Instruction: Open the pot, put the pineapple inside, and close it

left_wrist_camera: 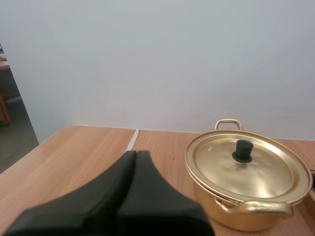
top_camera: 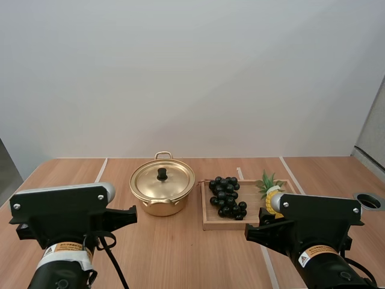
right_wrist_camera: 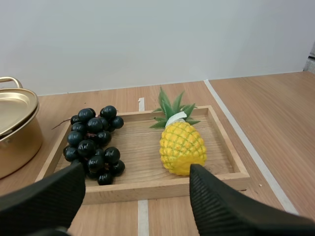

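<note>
A gold pot [top_camera: 162, 191] stands mid-table with its lid [top_camera: 162, 178] on, a black knob at the lid's centre. In the left wrist view the pot [left_wrist_camera: 246, 191] and its lid [left_wrist_camera: 246, 164] lie just beyond my left gripper [left_wrist_camera: 135, 155], whose fingers lie together as one dark wedge, shut on nothing. A yellow pineapple [right_wrist_camera: 181, 145] with green leaves lies in the wooden tray [right_wrist_camera: 224, 142] and shows partly behind my right arm as the pineapple [top_camera: 269, 186]. My right gripper [right_wrist_camera: 135, 184] is open, short of the tray's near rim.
A bunch of dark grapes [top_camera: 226, 196] fills the left half of the wooden tray [top_camera: 207, 224], right of the pot. In the right wrist view the grapes [right_wrist_camera: 95, 142] lie beside the pineapple. A round hole [top_camera: 369, 200] is set in the table's right edge.
</note>
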Controlling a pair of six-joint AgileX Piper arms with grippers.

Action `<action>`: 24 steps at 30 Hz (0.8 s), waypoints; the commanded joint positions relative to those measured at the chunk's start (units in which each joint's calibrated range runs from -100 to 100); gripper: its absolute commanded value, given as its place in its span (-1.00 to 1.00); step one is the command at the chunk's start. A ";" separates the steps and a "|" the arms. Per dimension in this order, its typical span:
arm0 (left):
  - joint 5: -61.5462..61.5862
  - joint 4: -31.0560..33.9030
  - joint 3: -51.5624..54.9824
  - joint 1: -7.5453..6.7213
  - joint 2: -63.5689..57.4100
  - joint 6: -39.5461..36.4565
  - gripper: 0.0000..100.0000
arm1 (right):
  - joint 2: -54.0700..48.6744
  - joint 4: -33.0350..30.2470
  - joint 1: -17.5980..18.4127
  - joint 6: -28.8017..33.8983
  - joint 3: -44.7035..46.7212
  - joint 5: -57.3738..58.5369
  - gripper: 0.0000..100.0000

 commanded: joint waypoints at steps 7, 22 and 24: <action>-1.88 -0.95 -1.89 -0.12 -0.38 1.37 -0.50 | -0.43 -0.20 -0.22 0.19 0.00 -0.54 1.00; 4.67 -8.21 -3.04 -0.22 -0.38 5.43 1.00 | -0.43 -0.20 -0.22 0.19 0.00 -0.54 1.00; 4.67 -8.21 -3.04 -0.22 -0.38 6.87 1.00 | -0.43 -0.20 -0.22 0.19 0.00 -0.54 1.00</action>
